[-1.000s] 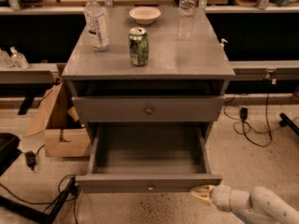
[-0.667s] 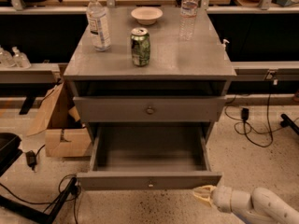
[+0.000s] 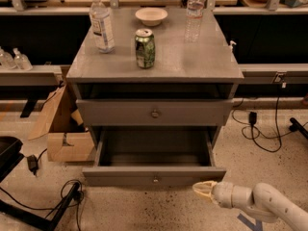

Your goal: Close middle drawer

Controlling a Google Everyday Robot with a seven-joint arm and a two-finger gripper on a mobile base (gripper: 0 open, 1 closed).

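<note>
The middle drawer is a grey wooden box with a small round knob. It stands pulled far out at the bottom of the grey cabinet, and its inside is bare. My gripper has pale fingertips on a white arm. It is low at the right, just in front of the drawer front's right corner, at or very near the panel. Above, another grey drawer front with a round knob sits under a dark gap below the cabinet top.
On the cabinet top stand a green can, two clear water bottles and a white bowl. A cardboard box and cables lie on the floor to the left. More cables lie to the right.
The middle drawer's front has moved back toward the cabinet a little. My gripper has moved the same way with it.
</note>
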